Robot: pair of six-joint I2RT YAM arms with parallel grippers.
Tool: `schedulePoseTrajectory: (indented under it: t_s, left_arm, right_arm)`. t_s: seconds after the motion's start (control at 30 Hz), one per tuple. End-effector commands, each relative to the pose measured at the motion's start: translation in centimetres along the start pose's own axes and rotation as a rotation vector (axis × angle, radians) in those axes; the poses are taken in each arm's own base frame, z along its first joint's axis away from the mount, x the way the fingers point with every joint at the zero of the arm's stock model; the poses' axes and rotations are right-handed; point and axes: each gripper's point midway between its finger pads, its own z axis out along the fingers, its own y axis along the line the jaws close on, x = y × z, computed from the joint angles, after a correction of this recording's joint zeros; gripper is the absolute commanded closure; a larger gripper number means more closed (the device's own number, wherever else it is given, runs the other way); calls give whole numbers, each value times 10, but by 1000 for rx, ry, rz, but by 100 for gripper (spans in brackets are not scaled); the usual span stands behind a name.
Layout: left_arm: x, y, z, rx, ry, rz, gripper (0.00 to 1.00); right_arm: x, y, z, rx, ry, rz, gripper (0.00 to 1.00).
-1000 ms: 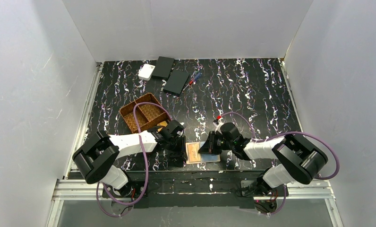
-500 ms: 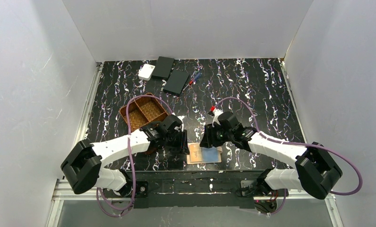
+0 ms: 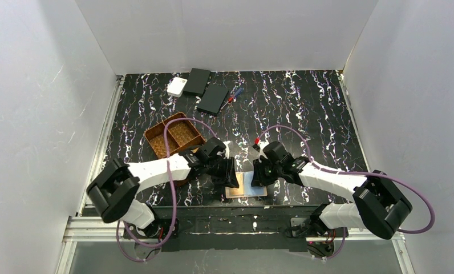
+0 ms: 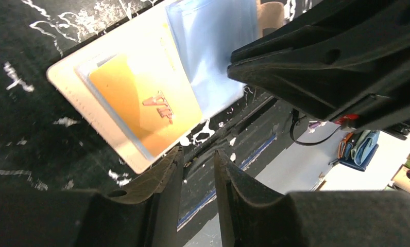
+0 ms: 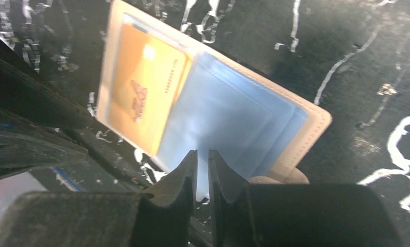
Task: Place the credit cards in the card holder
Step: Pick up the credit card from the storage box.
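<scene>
At the near edge of the black, white-veined table top [image 3: 304,114], approx. mid-width, the small tan-beige folding card holder [image 3: 248,190] is laid open & flat, inside up. In its left half one orange-gold plastic credit card [image 4: 141,110] w/ red lettering is seen tucked under a clear pocket. The right half is covered by shiny bluish clear pockets [image 5: 228,118]; what they hold can't be made out. A small tan clasp tab [image 5: 277,178] is seen at the outer edge of that right half.

The left gripper [image 4: 195,167] is held low, just beside the holder's left half. Its jaws are parted by a narrow gap w/ nothing btwn them. Contact w/ the holder can't be told.

The right gripper [image 5: 202,164] is set over the edge of the bluish pockets, tips pointed at the holder. Its jaws are nearly together, and it can't be told whether pocket film is pinched btwn them. The two grippers are faced toward each other across the holder, close but apart.

Farther back & left, a brown woven divided tray [image 3: 182,132] is placed, w/ a purple cable [image 3: 169,145] draped over it.

At the far left are grouped a white square box [image 3: 177,87], one flat black rectangular box [image 3: 197,81] and a second black box [image 3: 213,99]. Thin red & blue sticks [image 3: 234,94], too small to name, lie just right of them.
</scene>
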Motion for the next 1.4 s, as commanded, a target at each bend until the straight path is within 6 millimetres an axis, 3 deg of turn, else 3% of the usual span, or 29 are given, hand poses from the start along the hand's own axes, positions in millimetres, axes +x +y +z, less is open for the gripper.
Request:
schedulePoseTrajectory:
  t_s: [0.0, 0.2, 0.3, 0.43, 0.57, 0.67, 0.77, 0.9, 1.0, 1.07, 1.17, 1.23, 1.37]
  left_arm:
    - [5, -15, 14, 86, 49, -20, 74]
    - [8, -5, 20, 53, 59, -27, 75]
    - [9, -3, 24, 50, 68, -31, 75]
    - [7, -4, 28, 52, 71, -29, 75]
    - [8, 0, 33, 42, 83, -41, 76]
    - [8, 0, 32, 39, 77, -45, 77]
    - [6, -2, 24, 39, 51, -31, 77]
    - [3, -15, -2, 55, 19, 0, 72]
    - [-7, -30, -35, 72, -40, 35, 62]
    - [-19, -29, -63, 47, -107, 56, 52]
    - [-40, -11, -107, -6, -223, 22, 38]
    - [-50, 7, -131, -51, -288, -35, 5]
    - [-65, 52, -159, -188, -431, -197, 2]
  right_arm:
    - [3, -28, 1, 125, 9, -19, 80]
    - [-10, -58, -14, 346, -15, 7, 81]
    - [-18, -59, -21, 372, -33, -16, 78]
    - [-37, -24, -27, 214, -84, -67, 64]
    - [-41, 12, -19, 19, -89, -43, 54]
    - [-42, 27, -9, -76, -91, -2, 54]
    - [-42, 29, -3, -95, -95, 9, 59]
    - [-34, 21, 3, -73, -64, -1, 62]
    - [-26, 19, 2, -73, -51, -4, 62]
    - [-28, 23, -4, -96, -74, -22, 59]
    - [-34, 30, -12, -117, -102, -51, 52]
    - [-39, 29, -15, -100, -108, -59, 47]
    - [-48, 31, -13, -86, -97, -75, 46]
